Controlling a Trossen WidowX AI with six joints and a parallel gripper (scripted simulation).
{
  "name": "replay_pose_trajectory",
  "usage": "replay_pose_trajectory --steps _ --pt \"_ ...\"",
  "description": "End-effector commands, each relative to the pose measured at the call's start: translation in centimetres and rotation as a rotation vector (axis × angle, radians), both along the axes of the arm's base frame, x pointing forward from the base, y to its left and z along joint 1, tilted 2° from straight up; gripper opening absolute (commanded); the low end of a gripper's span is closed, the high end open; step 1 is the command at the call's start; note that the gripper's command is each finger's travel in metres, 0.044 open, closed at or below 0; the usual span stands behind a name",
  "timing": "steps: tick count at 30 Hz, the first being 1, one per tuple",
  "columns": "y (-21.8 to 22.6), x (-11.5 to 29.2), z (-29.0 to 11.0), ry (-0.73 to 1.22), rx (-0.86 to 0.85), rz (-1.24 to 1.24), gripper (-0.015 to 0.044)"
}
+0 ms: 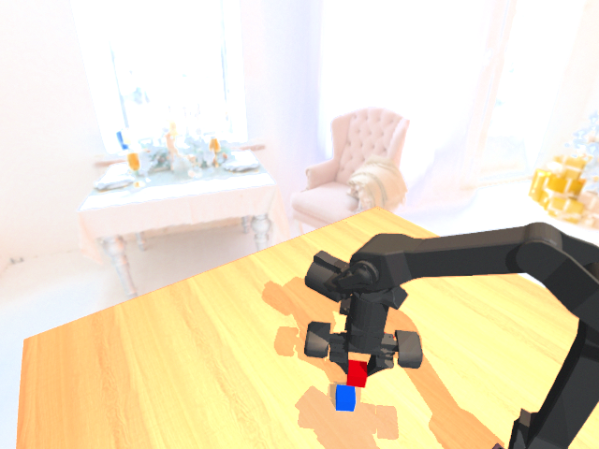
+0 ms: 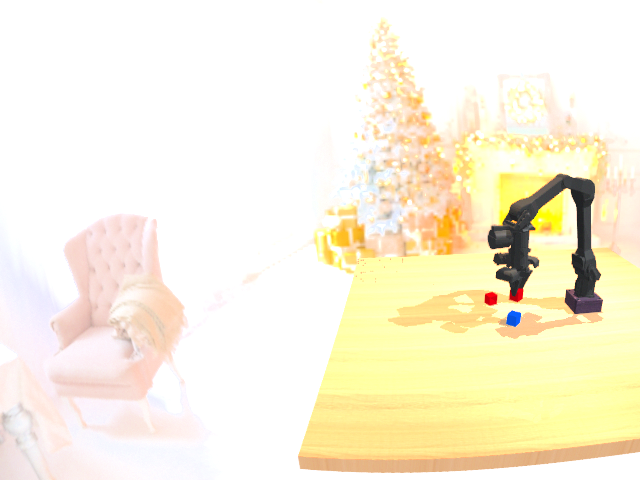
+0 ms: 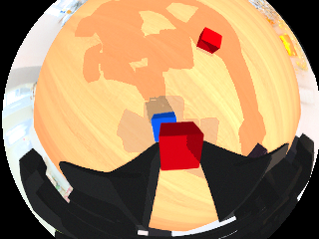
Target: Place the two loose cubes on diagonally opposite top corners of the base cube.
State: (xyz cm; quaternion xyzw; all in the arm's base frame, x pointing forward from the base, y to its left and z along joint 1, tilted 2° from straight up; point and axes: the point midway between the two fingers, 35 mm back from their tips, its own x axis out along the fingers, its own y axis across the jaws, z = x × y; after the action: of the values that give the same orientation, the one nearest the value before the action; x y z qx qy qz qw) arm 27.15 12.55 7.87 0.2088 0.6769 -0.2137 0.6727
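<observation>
The blue base cube sits on the wooden table, and everything else is arranged around it. A red cube hangs clear of the table, pinched between the fingers of the gripper, which is clenched on it and points straight down. Holding it from above with the faces square looks meant to keep it level for a flat set-down on one top corner of the base.

In the top view the held red cube lies just beside the blue base cube at about 1 o'clock, their outlines nearly meeting. In the wrist view the blue base cube shows just past the carried red cube, at roughly 11 o'clock from it and partly hidden behind it. So the load appears close to the base but not yet over its corner; how high it rides above the top face cannot be read exactly.

The second red cube rests on the table, untouched, well apart from the stack site; in the wrist view it lies at about 1 o'clock from the base. In the exterior view it sits at 10 o'clock from the blue base cube.
</observation>
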Motion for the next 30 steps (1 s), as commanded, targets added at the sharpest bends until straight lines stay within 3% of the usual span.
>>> replay_pose_trajectory --steps 1,19,30 --pt "0.7 0.0 -0.2 -0.001 0.003 -0.117 0.0105" --pt "3.1 -0.3 -1.2 -0.001 0.0 -0.664 0.0105" --pt "3.2 -0.3 -1.2 -0.001 0.0 -0.684 0.0105"
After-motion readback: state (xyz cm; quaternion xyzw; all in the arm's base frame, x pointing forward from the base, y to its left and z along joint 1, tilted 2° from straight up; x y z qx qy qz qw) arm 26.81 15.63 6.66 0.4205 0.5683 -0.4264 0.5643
